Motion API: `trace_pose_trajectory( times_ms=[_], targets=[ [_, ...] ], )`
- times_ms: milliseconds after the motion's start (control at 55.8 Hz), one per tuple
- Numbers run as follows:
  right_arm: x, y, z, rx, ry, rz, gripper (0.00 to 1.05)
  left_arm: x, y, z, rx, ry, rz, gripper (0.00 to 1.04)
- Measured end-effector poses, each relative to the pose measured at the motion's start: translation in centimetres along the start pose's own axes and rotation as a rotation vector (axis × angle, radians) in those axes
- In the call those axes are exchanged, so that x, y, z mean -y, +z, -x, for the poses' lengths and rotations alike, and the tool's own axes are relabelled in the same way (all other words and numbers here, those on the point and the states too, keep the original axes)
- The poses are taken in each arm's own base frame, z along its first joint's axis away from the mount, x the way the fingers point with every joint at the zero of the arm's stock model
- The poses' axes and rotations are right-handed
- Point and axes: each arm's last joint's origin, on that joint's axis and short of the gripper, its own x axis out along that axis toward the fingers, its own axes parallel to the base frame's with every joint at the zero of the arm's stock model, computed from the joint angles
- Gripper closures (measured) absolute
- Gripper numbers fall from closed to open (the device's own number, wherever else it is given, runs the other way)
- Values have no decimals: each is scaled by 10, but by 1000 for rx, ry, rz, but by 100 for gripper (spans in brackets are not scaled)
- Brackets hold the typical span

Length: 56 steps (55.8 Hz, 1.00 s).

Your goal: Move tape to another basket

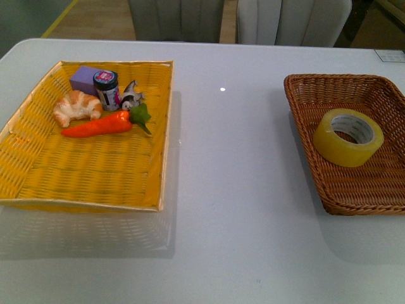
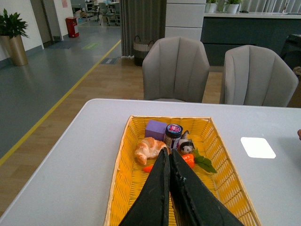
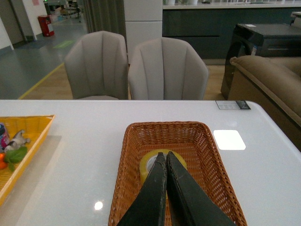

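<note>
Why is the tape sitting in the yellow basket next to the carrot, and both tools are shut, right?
The basket is wrong. The tape lies in the brown wicker basket, alone; the front view shows it. The carrot is in the yellow basket. Both tools are shut, yes: left tool, right tool.

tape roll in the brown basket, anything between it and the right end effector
Nothing visible does. The wide translucent yellowish packing tape roll lies alone in the shallow dark brown wicker basket, with no other items in it. The right end effector, shut, points straight at the roll, with only open space between them.
</note>
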Motion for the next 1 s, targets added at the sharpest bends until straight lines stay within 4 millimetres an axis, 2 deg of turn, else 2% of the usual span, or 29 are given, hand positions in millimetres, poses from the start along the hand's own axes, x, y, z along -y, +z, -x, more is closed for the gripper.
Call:
trace_pose_trajectory(
  times_ms=[341,502,825,879,1004],
  targets=[
    [0,0,6,1,0,0,103,0,0,0,0,0,0,103],
    [0,-3,17,-8,-2,0,103,0,0,0,0,0,0,103],
    [0,-3,18,-5,-2,0,103,0,0,0,0,0,0,103],
    [0,-3,18,-5,-2,1,102,0,0,0,0,0,0,98],
    [0,-3,18,-4,-2,1,74,0,0,0,0,0,0,69]
  ],
)
